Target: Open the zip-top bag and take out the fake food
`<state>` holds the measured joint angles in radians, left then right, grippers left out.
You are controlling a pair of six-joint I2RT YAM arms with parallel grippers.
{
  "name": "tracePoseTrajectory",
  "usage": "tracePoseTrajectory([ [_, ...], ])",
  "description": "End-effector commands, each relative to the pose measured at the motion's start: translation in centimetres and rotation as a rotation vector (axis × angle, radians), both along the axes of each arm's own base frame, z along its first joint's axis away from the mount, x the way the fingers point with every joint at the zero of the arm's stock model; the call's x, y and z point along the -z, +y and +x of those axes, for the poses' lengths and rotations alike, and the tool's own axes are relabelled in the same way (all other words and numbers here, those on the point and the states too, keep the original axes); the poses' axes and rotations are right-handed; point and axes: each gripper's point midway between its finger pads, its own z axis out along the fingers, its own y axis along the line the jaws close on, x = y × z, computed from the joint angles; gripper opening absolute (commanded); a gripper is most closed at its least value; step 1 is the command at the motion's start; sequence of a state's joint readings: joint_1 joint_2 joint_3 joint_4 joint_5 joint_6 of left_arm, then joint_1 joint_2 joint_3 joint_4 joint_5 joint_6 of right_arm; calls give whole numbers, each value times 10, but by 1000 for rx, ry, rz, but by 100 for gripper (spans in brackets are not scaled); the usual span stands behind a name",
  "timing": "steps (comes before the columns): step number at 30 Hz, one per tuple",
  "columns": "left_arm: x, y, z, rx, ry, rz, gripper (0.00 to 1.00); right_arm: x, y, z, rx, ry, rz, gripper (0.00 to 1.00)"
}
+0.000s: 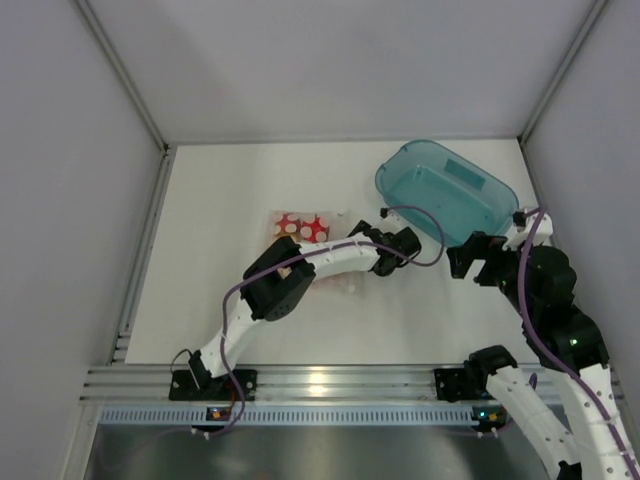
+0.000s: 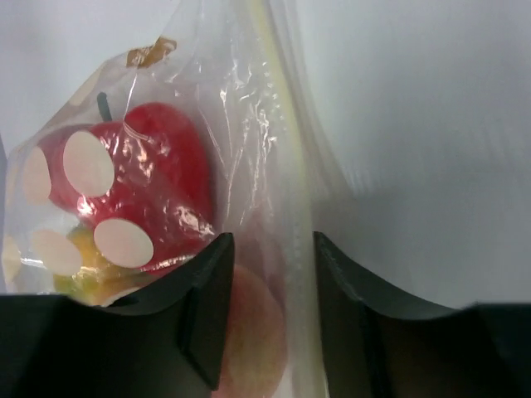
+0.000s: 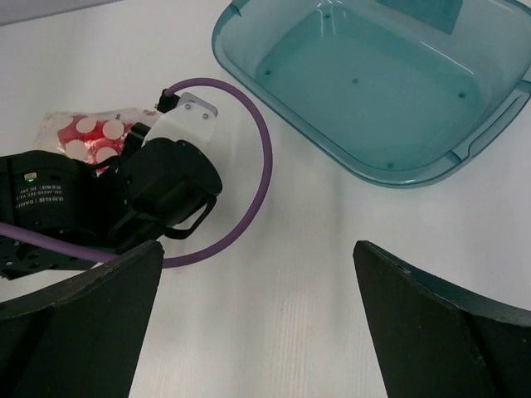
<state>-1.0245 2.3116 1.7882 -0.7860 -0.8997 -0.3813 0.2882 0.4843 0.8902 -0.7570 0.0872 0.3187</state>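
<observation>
The zip-top bag [image 1: 300,228], clear with white dots, lies mid-table under my left forearm. In the left wrist view the bag [image 2: 216,99] fills the left half of the frame. The fake food shows through it: a red fruit [image 2: 162,166], a yellow piece [image 2: 83,269] and a pinkish peach [image 2: 253,332]. My left gripper [image 2: 272,240] straddles the bag's zip edge [image 2: 299,249] and the peach, its jaws narrowed with a sliver of gap beside the strip. My right gripper [image 3: 257,245] hangs wide open over bare table to the right, holding nothing. The bag [image 3: 83,133] is far left in its view.
A teal translucent tub [image 1: 445,190] stands empty at the back right, close to my right wrist; the right wrist view shows the tub [image 3: 365,83] at top right. My left arm's purple cable [image 3: 257,157] loops over the table between the bag and the tub. Walls enclose the table.
</observation>
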Motion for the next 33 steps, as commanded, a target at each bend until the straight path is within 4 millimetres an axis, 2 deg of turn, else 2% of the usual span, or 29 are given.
tracePoseTrajectory([
  [1, -11, -3, 8, -11, -11, -30, 45, -10, 5, -5, -25, -28, 27, 99],
  [2, -13, -5, 8, -10, -6, -49, 34, -10, 5, -6, -28, -29, 28, 99],
  [4, -17, -7, 8, -18, -5, -78, 23, -10, 6, -6, -30, -31, 33, 99],
  [5, -23, -7, 9, -24, -13, -97, 12, -10, 7, -6, -35, -29, 34, 99],
  [7, -30, -4, 12, -46, -22, -129, 3, -8, 8, -5, -39, -26, 40, 99],
  [8, -40, -4, 12, -54, -32, -160, 0, -8, 9, -6, -42, -26, 41, 99],
  [10, -47, 1, 14, -92, -32, -225, 0, -5, 12, -4, -56, -23, 45, 99],
  [11, -61, 3, 15, -108, -51, -264, 0, -3, 14, -4, -64, -20, 49, 99],
  [13, -76, 14, 19, -158, -110, -293, 0, 2, 25, -4, -118, -10, 69, 100],
  [14, -93, 18, 20, -172, -146, -325, 0, -1, 30, -2, -143, -29, 83, 99],
  [16, -108, 26, 20, -210, -201, -353, 0, 5, 47, -3, -232, -28, 114, 99],
  [17, -126, 28, 18, -220, -231, -397, 0, -1, 53, 1, -259, -66, 134, 99],
  [19, -141, 33, 17, -260, -278, -457, 0, 7, 71, -2, -357, -60, 178, 98],
  [20, -156, 41, 15, -280, -316, -488, 0, 5, 78, 0, -391, -72, 198, 95],
  [21, -164, 44, 13, -308, -341, -533, 0, 2, 92, -2, -470, -106, 240, 93],
  [23, -184, 52, 9, -338, -387, -601, 0, -5, 105, -1, -530, -140, 300, 88],
  [25, -196, 54, 7, -367, -414, -672, 0, -14, 120, -2, -608, -218, 332, 88],
  [27, -211, 56, 2, -389, -420, -763, 0, -23, 126, 4, -614, -298, 344, 88],
  [28, -215, 56, 0, -396, -421, -792, 0, -25, 136, -2, -652, -312, 346, 88],
  [29, -225, 58, -3, -402, -427, -833, 0, -23, 140, 3, -648, -318, 335, 87],
  [31, -228, 56, -8, -422, -416, -903, 0, -32, 158, -4, -703, -349, 333, 87],
  [33, -235, 57, -13, -450, -411, -982, 0, -30, 167, 5, -683, -366, 288, 86],
])
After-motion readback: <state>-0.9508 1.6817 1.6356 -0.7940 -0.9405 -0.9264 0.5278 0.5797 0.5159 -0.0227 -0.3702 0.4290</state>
